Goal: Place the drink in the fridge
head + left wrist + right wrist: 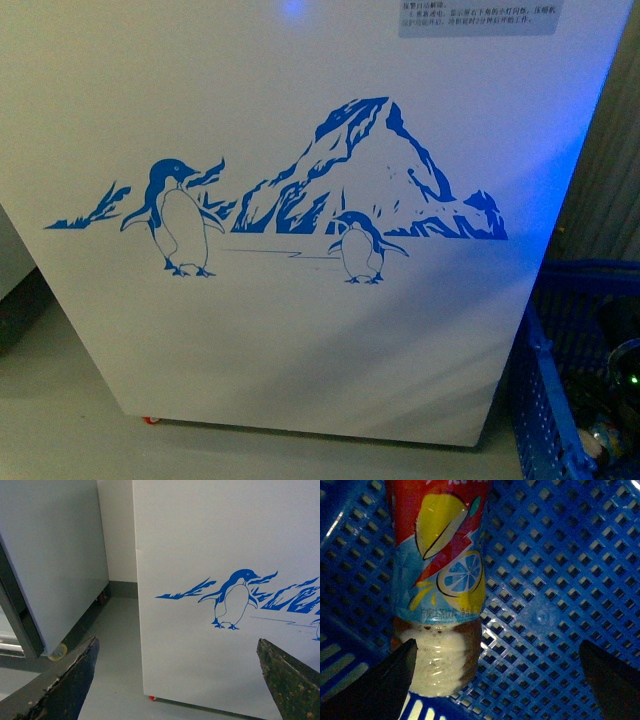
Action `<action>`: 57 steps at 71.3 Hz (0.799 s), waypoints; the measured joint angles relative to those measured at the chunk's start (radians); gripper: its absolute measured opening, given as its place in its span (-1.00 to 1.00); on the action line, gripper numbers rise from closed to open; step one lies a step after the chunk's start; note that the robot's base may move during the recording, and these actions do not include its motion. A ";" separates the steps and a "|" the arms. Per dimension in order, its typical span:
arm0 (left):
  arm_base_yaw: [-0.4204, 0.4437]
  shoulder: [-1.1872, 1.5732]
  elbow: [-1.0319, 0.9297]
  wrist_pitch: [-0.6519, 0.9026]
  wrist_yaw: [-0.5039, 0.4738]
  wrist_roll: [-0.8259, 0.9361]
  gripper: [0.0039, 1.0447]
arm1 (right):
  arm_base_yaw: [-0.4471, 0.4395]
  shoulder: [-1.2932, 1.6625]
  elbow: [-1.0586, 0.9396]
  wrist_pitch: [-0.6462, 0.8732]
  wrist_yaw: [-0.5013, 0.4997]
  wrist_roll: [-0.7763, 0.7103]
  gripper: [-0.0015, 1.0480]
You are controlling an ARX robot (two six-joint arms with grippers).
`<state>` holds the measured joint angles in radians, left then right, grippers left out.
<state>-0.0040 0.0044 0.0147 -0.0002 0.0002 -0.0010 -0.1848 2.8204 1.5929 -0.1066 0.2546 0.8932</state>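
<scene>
Right wrist view: the drink [440,580], a small clear plastic bottle with a red label showing yellow lemon slices and a pale foamy liquid, lies on the bottom of a blue plastic basket [560,580] with a square-holed grid. The right gripper [497,680] hangs over it with its jaws spread wide and clamps nothing. The drink is inside the gap but not in the middle. Its pale end is right at one of the dark fingers [380,685] and well apart from the other. I cannot tell if the bottle and this finger really touch.

In the front view the same basket stands at about four o'clock, just beside the corner of the fridge [300,350], a white chest freezer. The front of it fills most of the picture. It carries a blue picture of two penguins and a mountain [300,200] near the centre, and a small printed sticker [478,15] at one o'clock. The grey floor [60,400] shows at eight o'clock. The drink itself I cannot make out there.

In the left wrist view the left gripper [177,680] is also spread apart and empty, facing the fridge front. A plain grey-white cabinet [55,555] on a castor [57,651] stands near the fridge.
</scene>
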 joint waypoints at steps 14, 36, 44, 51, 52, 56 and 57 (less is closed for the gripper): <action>0.000 0.000 0.000 0.000 0.000 0.000 0.85 | 0.003 0.117 0.175 -0.029 0.004 -0.018 0.85; 0.000 0.000 0.000 0.000 0.000 0.000 0.85 | 0.002 0.212 0.269 -0.053 0.008 -0.064 0.85; 0.000 0.000 0.000 0.000 0.000 0.000 0.85 | -0.004 0.216 0.254 -0.038 0.016 -0.093 0.85; 0.000 0.000 0.000 0.000 0.000 0.000 0.85 | -0.011 0.216 0.221 -0.007 0.022 -0.113 0.69; 0.000 0.000 0.000 0.000 0.000 0.000 0.85 | -0.011 0.216 0.217 -0.005 0.022 -0.116 0.66; 0.000 0.000 0.000 0.000 0.000 0.000 0.85 | -0.013 0.215 0.195 0.014 0.021 -0.130 0.47; 0.000 0.000 0.000 0.000 0.000 0.000 0.85 | -0.014 0.214 0.186 0.020 0.019 -0.133 0.41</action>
<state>-0.0044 0.0044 0.0147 -0.0002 0.0002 -0.0010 -0.1986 3.0348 1.7790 -0.0864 0.2733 0.7605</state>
